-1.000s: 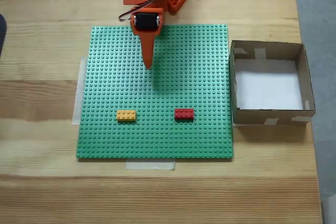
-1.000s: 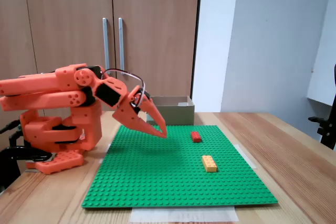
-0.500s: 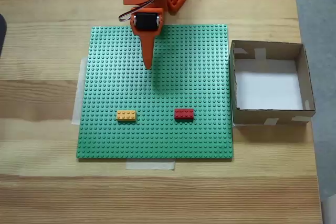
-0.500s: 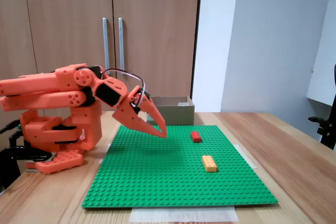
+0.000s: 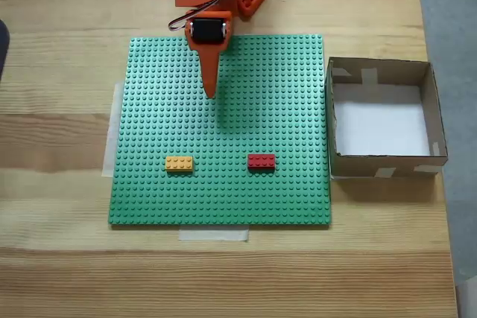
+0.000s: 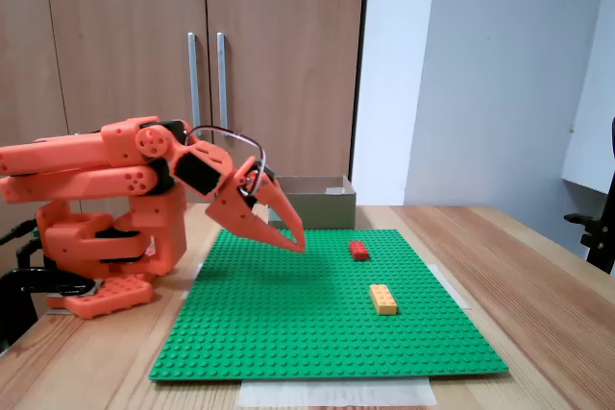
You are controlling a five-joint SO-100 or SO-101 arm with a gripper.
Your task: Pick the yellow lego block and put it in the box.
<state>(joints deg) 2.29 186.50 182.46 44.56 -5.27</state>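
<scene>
Fixed view from above: orange gripper (image 5: 210, 93) hangs over the upper part of the green baseplate (image 5: 283, 80), fingers pressed together, grasping nothing. Yellow lego block (image 5: 179, 163) sits on the plate's lower left, red brick (image 5: 261, 161) to its right. Cardboard box (image 5: 380, 72) just beside the plate's right edge.

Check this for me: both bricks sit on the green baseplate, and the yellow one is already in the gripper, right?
Not quite. The yellow brick lies free on the baseplate, apart from the gripper, as the fixed view from above shows. The red brick sits there too.
</scene>
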